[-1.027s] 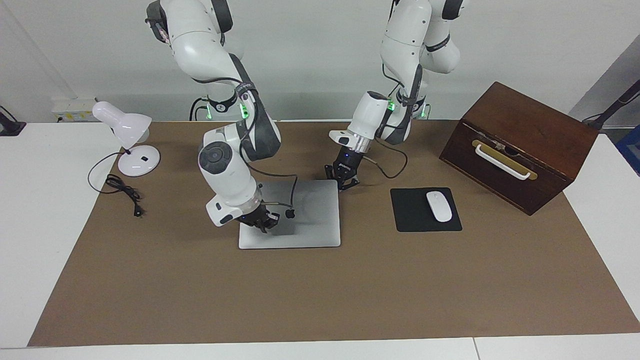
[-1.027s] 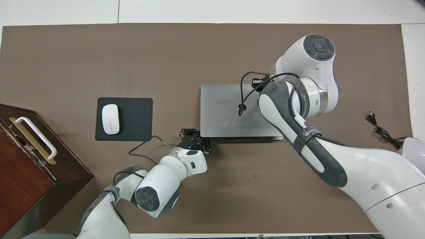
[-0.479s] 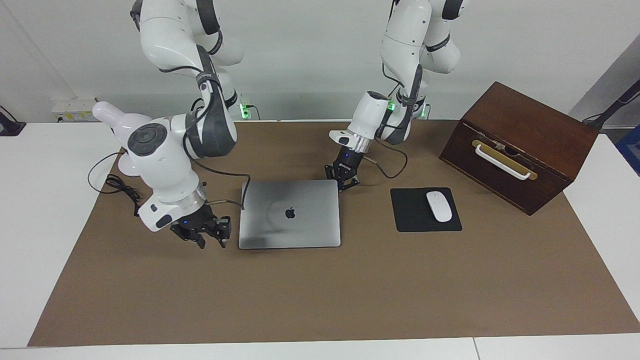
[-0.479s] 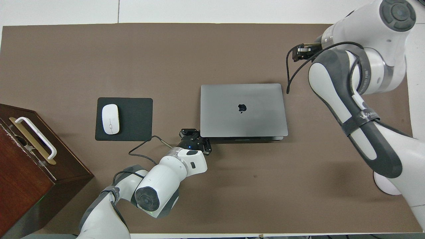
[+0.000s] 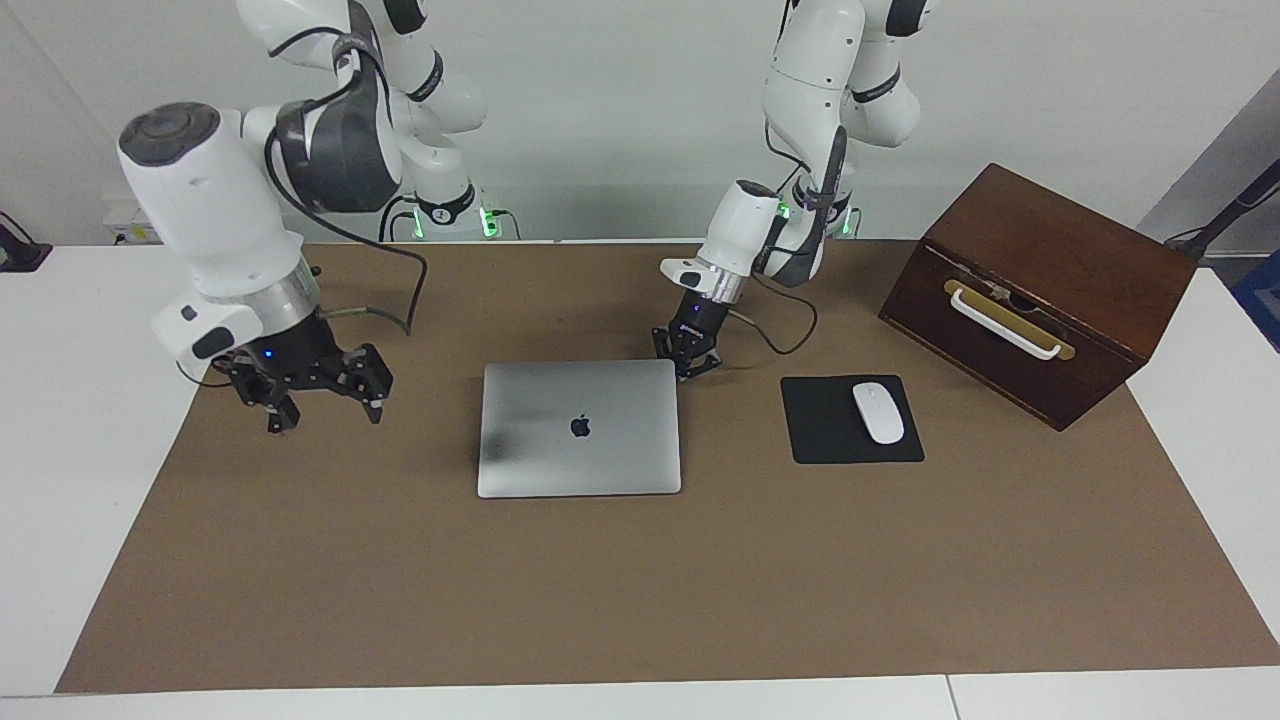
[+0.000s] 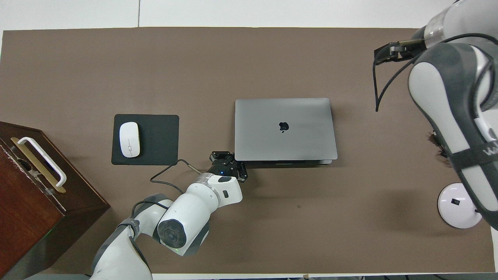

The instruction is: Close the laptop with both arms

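You can see the thin silver-grey metal laptop (image 5: 580,440) with the dark apple on its lid in the middle of the picture. It lies flat on the brown mat (image 5: 640,580) that covers the white counter (image 5: 60,420). Its lid is down, and the apple faces up.

Your white left arm (image 5: 745,235) comes down from the top of the facing picture. Its black jaws are low, right at the laptop's corner that is nearer to the robots, on the side of the left arm's end. The jaws are closed, tips together, with nothing in them. You cannot tell if they touch the laptop.

Your white right arm (image 5: 210,220) is up in the air at the right arm's end of the counter, well apart from the laptop. Its black jaws hang over the edge of the brown mat. They are wide open and hold nothing.

Beside the laptop, toward the left arm's end, lies a flat black mouse pad (image 5: 830,435) with a small white mouse (image 5: 878,412) on it. Past that sits a dark brown wooden box (image 5: 1040,290) with a white handle.

In the overhead picture, near the bottom corner at the right arm's end, you can see the round white base of a desk lamp (image 6: 455,206).
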You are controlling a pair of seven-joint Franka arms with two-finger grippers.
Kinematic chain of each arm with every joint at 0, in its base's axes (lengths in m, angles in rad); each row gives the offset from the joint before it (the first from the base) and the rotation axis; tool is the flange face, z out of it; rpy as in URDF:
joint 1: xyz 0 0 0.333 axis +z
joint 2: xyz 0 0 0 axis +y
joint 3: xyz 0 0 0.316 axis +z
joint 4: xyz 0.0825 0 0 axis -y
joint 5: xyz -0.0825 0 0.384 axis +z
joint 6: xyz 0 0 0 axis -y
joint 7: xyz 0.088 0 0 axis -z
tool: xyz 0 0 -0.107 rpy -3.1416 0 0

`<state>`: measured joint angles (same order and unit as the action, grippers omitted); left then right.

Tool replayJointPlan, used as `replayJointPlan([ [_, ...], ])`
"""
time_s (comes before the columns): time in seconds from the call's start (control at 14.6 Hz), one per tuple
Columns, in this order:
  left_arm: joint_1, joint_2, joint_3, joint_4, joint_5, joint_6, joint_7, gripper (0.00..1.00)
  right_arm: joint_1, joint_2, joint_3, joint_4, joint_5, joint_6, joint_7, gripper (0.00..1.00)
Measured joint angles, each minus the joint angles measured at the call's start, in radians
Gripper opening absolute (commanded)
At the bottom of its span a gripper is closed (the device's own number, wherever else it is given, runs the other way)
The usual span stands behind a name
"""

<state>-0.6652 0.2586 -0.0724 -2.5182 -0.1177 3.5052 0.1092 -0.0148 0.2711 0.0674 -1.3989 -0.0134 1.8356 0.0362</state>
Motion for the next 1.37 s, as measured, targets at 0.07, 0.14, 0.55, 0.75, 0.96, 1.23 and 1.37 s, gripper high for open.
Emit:
replayJointPlan([
  [0.07,0.0,-0.015,0.001,-0.016,0.0,-0.007,0.0,0.0,-0.001,-0.036,0.0,-0.014,-0.006,-0.03,-0.009,1.0],
  [0.14,0.001,-0.034,0.002,-0.031,0.0,-0.028,0.0,0.0,-0.002,-0.074,0.0,-0.045,-0.021,-0.041,-0.011,1.0],
  [0.55,0.063,-0.318,0.017,-0.049,-0.001,-0.53,0.002,0.0,-0.046,-0.238,-0.003,-0.219,-0.051,-0.062,-0.037,1.0],
  [0.75,0.111,-0.457,0.019,-0.042,-0.001,-0.735,0.002,0.0,-0.057,-0.275,-0.003,-0.249,-0.051,-0.062,-0.037,1.0],
  [0.96,0.176,-0.552,0.022,0.027,-0.001,-0.981,0.002,0.0,-0.078,-0.291,-0.004,-0.27,-0.041,-0.062,-0.037,1.0],
  [1.23,0.284,-0.597,0.026,0.209,0.0,-1.297,0.003,0.0,-0.086,-0.33,-0.004,-0.301,-0.033,-0.062,-0.038,1.0],
  [1.37,0.34,-0.596,0.027,0.267,0.004,-1.381,0.007,0.33,-0.086,-0.345,-0.003,-0.295,-0.033,-0.064,-0.04,1.0],
])
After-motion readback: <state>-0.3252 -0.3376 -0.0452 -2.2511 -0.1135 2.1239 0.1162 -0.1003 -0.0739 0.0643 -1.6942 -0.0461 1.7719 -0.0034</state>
